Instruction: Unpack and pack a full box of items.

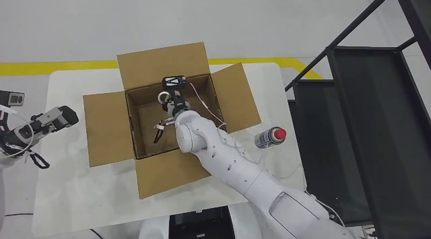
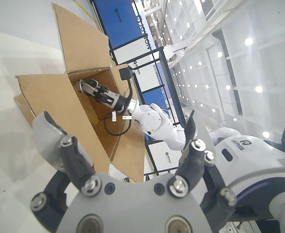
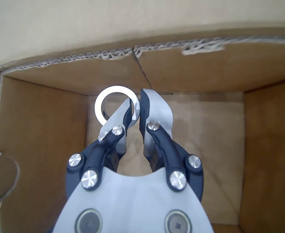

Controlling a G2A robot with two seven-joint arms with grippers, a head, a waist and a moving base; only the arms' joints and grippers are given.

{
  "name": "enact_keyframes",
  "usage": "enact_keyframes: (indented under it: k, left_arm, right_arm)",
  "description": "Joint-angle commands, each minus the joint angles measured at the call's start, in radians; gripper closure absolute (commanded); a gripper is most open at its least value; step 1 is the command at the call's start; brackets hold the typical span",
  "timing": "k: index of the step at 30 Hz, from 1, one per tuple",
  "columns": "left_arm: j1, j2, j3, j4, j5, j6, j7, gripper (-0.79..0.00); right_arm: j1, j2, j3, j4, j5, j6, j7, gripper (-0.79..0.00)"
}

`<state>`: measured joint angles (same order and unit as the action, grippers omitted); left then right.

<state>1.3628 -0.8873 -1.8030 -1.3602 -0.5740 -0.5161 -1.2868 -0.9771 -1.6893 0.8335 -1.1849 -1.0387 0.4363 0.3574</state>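
While the right gripper (image 3: pixel 138 103) hung inside the open cardboard box (image 1: pixel 108 128), its jaws were clenched on the rim of a flat, shiny metal ring (image 3: pixel 99 109). The ring was still down at the box floor, close to the far wall. The box interior around it was bare brown board, with a ragged corrugated edge where the far flap folded back.

The box stood at the middle of a white desk (image 1: pixel 74 192), its four flaps spread outward, the far one reaching past the desk's far edge. One silver spray can (image 1: pixel 271 137) with a red cap lay on its side near the desk's right edge, just beyond the right flap.

The left gripper (image 2: pixel 118 122) was at the desk's left edge, well apart from the box, its jaws released and spread wide with nothing between them.

The count stood at one box, one ring, one can and two arms. A yellow line (image 1: pixel 54 68) crossed the grey floor behind the desk, and a black metal rack (image 1: pixel 377 104) stood at its right.
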Motion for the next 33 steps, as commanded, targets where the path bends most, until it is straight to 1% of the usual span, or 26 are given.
enact_keyframes:
  k: [1,6,9,12,20,25,29,33]
  left_arm:
    - [0.0,0.0,0.0,0.0,0.0,0.0,0.0,-0.785]
    - [0.0,0.0,0.0,0.0,0.0,0.0,0.0,-0.785]
    - [0.0,0.0,0.0,0.0,0.0,0.0,0.0,-0.785]
    - [0.0,0.0,0.0,0.0,0.0,0.0,0.0,-0.785]
    - [0.0,0.0,0.0,0.0,0.0,0.0,0.0,-0.785]
    - [0.0,0.0,0.0,0.0,0.0,0.0,0.0,-0.785]
    - [0.0,0.0,0.0,0.0,0.0,0.0,0.0,-0.785]
    - [0.0,0.0,0.0,0.0,0.0,0.0,0.0,-0.785]
  right_arm:
    - [-0.064,0.025,0.035,-0.143,-0.063,-0.008,0.077,0.0]
    - [-0.233,0.071,0.122,-0.445,-0.103,-0.111,0.201,0.0]
    - [-0.322,0.092,0.165,-0.583,-0.11,-0.181,0.244,0.0]
    - [-0.402,0.108,0.197,-0.688,-0.116,-0.235,0.271,0.0]
    - [-0.582,0.141,0.257,-0.874,-0.128,-0.326,0.297,0.0]
    - [-0.69,0.158,0.292,-0.951,-0.115,-0.352,0.305,0.0]
    - [-0.748,0.169,0.29,-0.994,-0.114,-0.384,0.327,0.0]
    - [-0.805,0.18,0.319,-1.019,-0.095,-0.385,0.318,0.0]
